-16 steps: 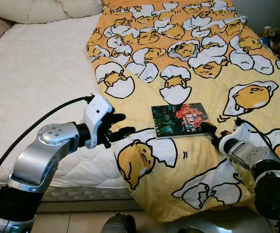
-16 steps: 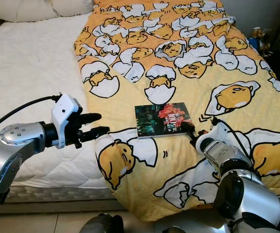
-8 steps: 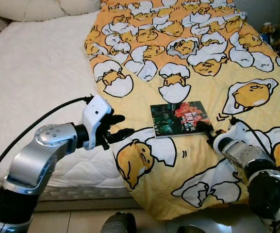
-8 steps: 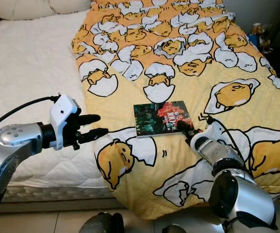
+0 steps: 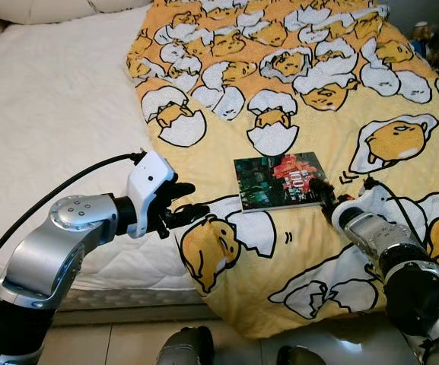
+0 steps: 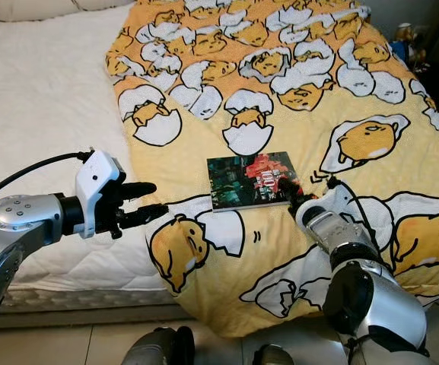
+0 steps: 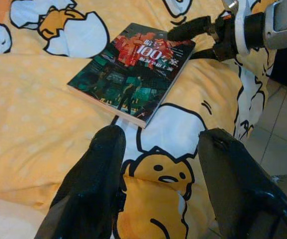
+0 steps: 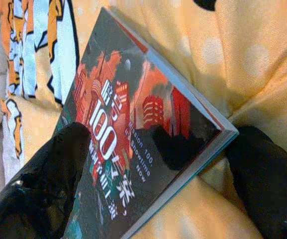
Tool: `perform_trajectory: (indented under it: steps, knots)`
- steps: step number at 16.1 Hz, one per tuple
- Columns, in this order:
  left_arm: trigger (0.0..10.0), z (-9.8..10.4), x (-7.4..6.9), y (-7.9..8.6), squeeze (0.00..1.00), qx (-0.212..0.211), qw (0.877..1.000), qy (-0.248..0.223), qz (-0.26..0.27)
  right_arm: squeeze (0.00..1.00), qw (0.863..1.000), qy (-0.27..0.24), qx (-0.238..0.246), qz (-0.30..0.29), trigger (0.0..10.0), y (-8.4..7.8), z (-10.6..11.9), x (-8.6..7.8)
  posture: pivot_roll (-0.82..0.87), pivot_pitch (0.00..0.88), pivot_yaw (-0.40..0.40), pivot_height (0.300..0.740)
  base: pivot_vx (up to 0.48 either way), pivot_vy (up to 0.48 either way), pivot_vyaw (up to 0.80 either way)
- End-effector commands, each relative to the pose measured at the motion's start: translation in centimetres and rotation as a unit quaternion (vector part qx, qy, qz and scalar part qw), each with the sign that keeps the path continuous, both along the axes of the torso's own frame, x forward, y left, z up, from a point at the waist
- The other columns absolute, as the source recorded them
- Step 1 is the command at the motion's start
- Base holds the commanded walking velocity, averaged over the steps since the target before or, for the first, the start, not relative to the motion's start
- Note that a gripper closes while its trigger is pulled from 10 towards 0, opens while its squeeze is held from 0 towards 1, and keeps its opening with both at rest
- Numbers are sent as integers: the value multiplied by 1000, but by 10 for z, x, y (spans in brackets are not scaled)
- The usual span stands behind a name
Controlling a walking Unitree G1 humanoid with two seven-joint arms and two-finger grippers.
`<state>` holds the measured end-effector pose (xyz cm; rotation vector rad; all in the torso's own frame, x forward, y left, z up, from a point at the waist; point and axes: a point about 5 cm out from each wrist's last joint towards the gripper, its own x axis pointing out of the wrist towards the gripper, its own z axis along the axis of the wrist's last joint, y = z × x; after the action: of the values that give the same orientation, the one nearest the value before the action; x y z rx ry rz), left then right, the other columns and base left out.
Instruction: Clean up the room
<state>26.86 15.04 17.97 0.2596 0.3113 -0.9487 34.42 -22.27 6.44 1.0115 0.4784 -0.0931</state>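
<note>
A book [image 5: 278, 181] with a dark green and red cover lies flat on the yellow egg-print blanket [image 5: 310, 99] spread over the bed. My right gripper [image 5: 322, 193] is at the book's near right corner, open. In the right wrist view one finger [image 8: 58, 169] lies over the cover and the other [image 8: 267, 174] sits outside the corner, with the book [image 8: 133, 124] between them. My left gripper [image 5: 192, 199] hovers open over the blanket's edge, a short way left of the book [image 7: 133, 69], and holds nothing.
Bare white mattress [image 5: 52, 114] stretches to the left, with pillows [image 5: 44, 7] at its head. The blanket hangs over the bed's near edge down to the tiled floor [image 5: 112, 346]. Small cluttered objects [image 5: 424, 38] stand beside the bed at the far right.
My right gripper has edged forward so its fingers now straddle the book's corner. The camera has tipped slightly; the left gripper and the book stay where they were.
</note>
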Motion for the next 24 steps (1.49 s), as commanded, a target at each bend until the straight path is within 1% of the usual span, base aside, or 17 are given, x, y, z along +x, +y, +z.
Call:
perform_trajectory:
  steps: [1,2,4,6,7,8,10,11,14,15,16,17,18,19,20,24]
  knots:
    - [10000,0,-3,4,0,5,1000,4,3,0,999,-18,28,-7,10000,8,3,4,197,181,123,740,0,0,0]
    - [10000,1,-3,4,0,5,1000,4,3,0,999,-26,37,-16,10000,7,4,5,199,184,122,740,0,0,0]
    - [10000,1,-3,6,0,4,1000,3,7,0,995,-46,68,-53,10000,3,7,6,214,193,123,740,0,0,0]
    - [10000,3,-6,7,0,4,1000,4,6,0,992,-56,89,-72,9255,4,7,6,235,204,130,740,0,0,0]
    - [10000,4,-8,7,0,3,1000,5,5,0,991,-60,95,-76,7843,5,6,6,238,206,131,740,0,0,0]
    - [10000,5,-12,4,0,2,1000,8,-2,0,989,-70,106,-80,4039,8,5,6,255,217,136,740,0,0,0]
    - [10000,7,-15,2,0,-2,1000,9,-10,0,986,-93,116,-79,980,12,8,8,268,225,139,740,0,0,0]
    - [10000,8,-16,2,0,-2,1000,9,-11,0,985,-97,117,-79,0,13,8,8,269,225,139,740,0,0,0]
    - [10000,13,-18,2,0,-13,1000,4,-3,0,978,-161,119,-63,0,15,23,15,273,232,131,740,0,0,0]
    - [10000,12,-18,1,0,-13,1000,4,-3,0,976,-169,120,-61,0,15,24,16,273,233,129,740,0,0,0]
    - [10000,12,-20,1,0,-14,1000,5,-2,0,975,-179,121,-55,1451,15,27,17,276,233,124,740,0,0,0]
    - [10000,11,-21,1,0,-14,1000,7,0,0,975,-179,120,-54,2667,15,27,17,277,233,120,740,0,0,0]
    - [10000,10,-23,1,0,-12,1000,10,2,0,976,-175,121,-55,1373,16,27,17,278,234,119,740,0,0,0]
    - [10000,9,-23,1,0,-11,1000,12,2,0,976,-172,120,-55,1373,17,27,18,278,234,119,740,0,0,0]
    - [10000,8,-25,2,0,-8,1000,17,0,0,977,-168,119,-55,0,17,26,18,279,234,117,740,0,0,0]
    - [10000,5,-27,3,0,0,1000,27,-6,0,975,-176,126,-56,0,19,28,19,276,225,114,740,0,0,0]
